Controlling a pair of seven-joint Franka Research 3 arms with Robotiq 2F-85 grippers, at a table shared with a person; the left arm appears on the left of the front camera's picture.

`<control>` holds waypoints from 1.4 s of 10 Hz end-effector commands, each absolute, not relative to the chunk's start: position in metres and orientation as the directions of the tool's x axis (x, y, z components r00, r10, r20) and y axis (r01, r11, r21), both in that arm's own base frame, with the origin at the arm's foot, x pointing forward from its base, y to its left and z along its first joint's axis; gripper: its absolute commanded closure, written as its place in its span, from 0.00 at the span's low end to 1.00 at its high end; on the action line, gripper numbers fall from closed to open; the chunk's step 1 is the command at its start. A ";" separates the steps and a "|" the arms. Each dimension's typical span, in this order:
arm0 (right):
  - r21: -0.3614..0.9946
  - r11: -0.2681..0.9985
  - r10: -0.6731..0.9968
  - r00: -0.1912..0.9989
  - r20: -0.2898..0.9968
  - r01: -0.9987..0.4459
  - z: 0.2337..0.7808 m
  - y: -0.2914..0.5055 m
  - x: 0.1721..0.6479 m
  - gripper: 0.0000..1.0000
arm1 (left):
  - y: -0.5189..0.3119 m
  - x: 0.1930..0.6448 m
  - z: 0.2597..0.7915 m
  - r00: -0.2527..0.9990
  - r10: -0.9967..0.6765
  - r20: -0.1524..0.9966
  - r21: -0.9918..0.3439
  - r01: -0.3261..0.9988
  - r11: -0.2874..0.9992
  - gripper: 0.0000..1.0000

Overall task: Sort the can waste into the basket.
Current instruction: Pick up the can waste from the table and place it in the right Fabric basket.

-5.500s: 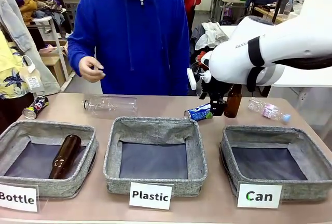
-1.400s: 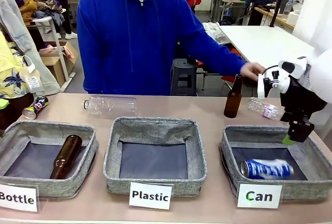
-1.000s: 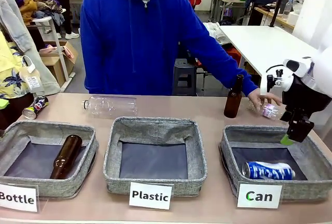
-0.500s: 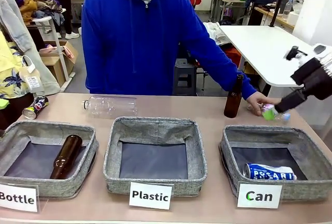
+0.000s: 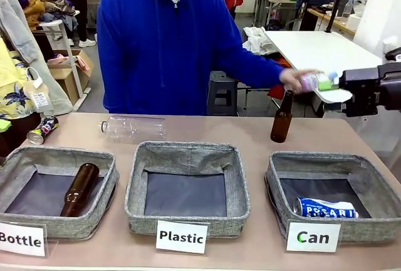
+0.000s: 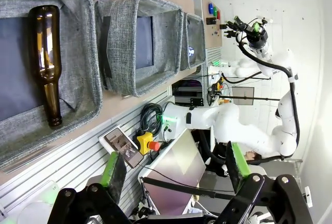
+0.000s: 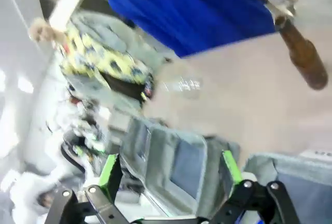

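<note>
Blue can (image 5: 324, 208): lying on its side inside the Can basket (image 5: 276, 177) (white lettering showing).
Crushed can (image 5: 42, 130): on the table (image 5: 207, 130), far left of that basket.
Right hand (image 7: 171, 168): spread apart, gripping nothing.
Left hand (image 6: 175, 166): spread apart, gripping nothing.

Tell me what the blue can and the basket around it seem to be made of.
The blue can is probably thin painted metal: glossy print and a silvery end. The basket looks like grey woven fabric: matt, flecked, with soft walls.
</note>
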State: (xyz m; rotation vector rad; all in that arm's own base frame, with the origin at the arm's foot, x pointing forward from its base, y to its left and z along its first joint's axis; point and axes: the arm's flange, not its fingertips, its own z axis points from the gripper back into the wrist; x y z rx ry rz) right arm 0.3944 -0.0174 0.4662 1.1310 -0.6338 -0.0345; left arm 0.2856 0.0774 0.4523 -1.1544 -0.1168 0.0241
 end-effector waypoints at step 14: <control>0.793 0.516 -0.205 0.852 0.481 -0.324 0.466 -0.013 0.392 0.00 | 0.077 0.282 0.451 0.994 0.083 0.068 -0.913 0.028 0.408 0.00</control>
